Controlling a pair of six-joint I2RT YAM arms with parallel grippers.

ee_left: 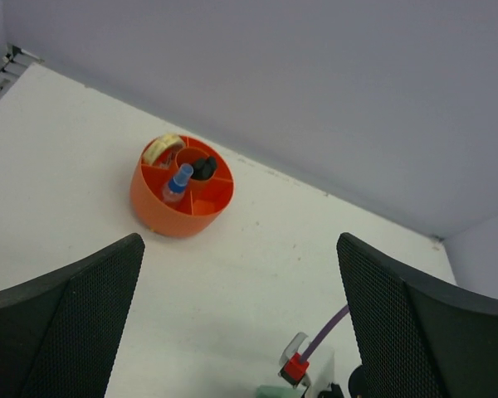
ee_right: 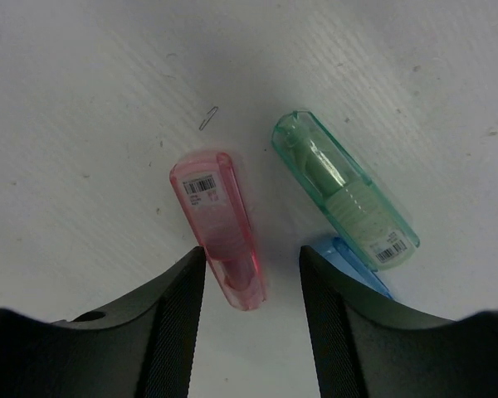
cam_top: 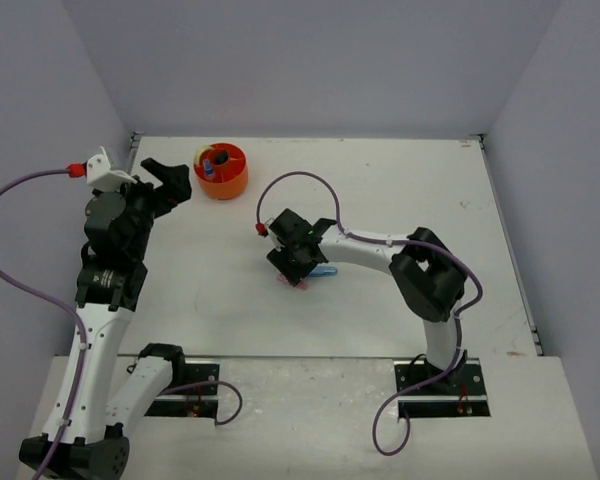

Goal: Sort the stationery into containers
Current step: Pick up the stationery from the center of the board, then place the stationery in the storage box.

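Note:
The round orange organiser (cam_top: pixel 223 183) stands at the far left of the table and also shows in the left wrist view (ee_left: pixel 178 214); a blue-capped bottle (ee_left: pixel 178 182), a black item (ee_left: pixel 204 168) and a beige band (ee_left: pixel 160 149) sit in its compartments. My left gripper (cam_top: pixel 168 182) is open and empty, raised beside the organiser. My right gripper (cam_top: pixel 302 268) is open, low over the table centre. A pink piece (ee_right: pixel 218 224) lies with its near end between the fingers, against the left finger (ee_right: pixel 176 315). A mint piece (ee_right: pixel 344 189) and a blue piece (ee_right: pixel 357 267) lie just right of it.
A small paper clip (ee_right: pixel 207 118) lies on the table beyond the pink piece. Grey walls close the table on three sides. The right arm's purple cable (cam_top: pixel 295 180) arcs above the table.

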